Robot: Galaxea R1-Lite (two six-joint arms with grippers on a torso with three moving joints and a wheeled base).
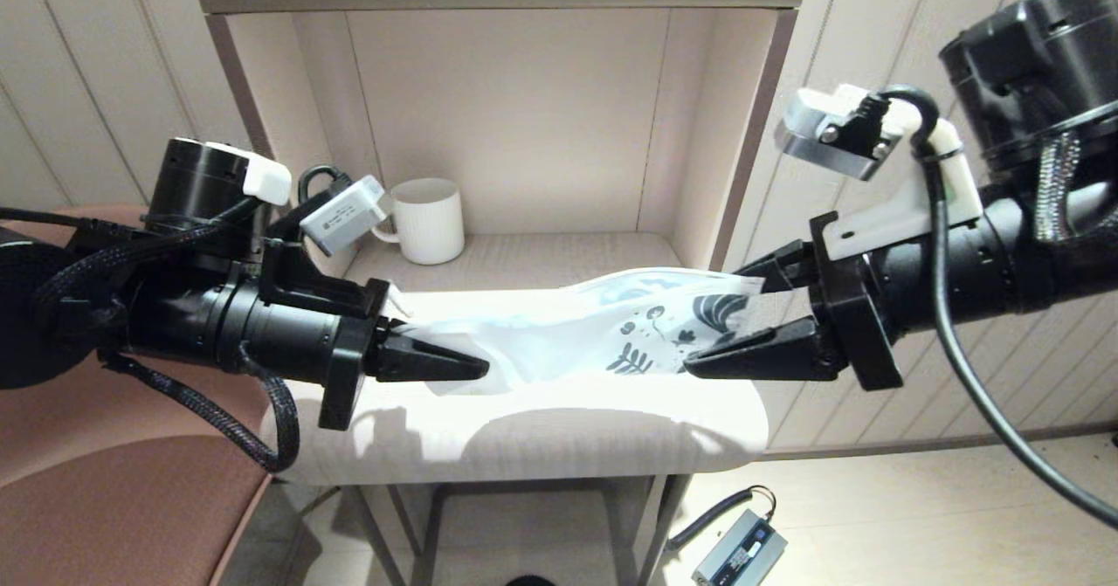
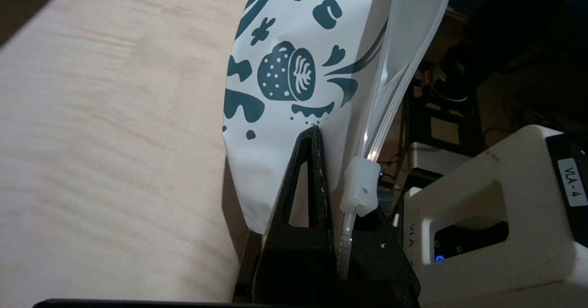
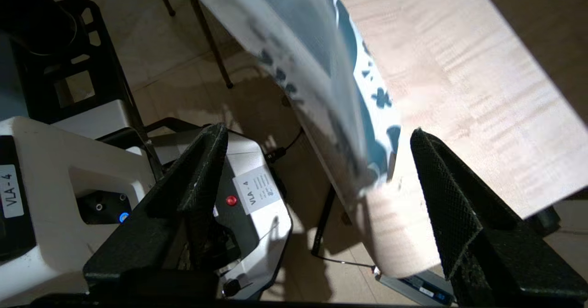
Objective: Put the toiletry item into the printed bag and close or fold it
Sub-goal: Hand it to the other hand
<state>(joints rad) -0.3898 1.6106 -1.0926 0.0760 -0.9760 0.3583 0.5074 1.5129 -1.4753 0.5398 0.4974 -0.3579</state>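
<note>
Clearly limp, slick film: bag [image 1: 603, 328] held off the table [image 1: 541, 446], sagging between grippers. Left gripper [image 2: 331, 234] clamped on the zip edge beside the slider [image 2: 360, 186]. Right gripper [image 3: 317, 193] spread wide, printed end between the fingers, unpinched. Best gripped at the stiffer zip rail. Tube unseen.

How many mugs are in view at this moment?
1. The white ribbed mug stands at the back left of the shelf alcove, behind the left gripper, apart from the printed bag. Neither wrist view shows another.
</note>
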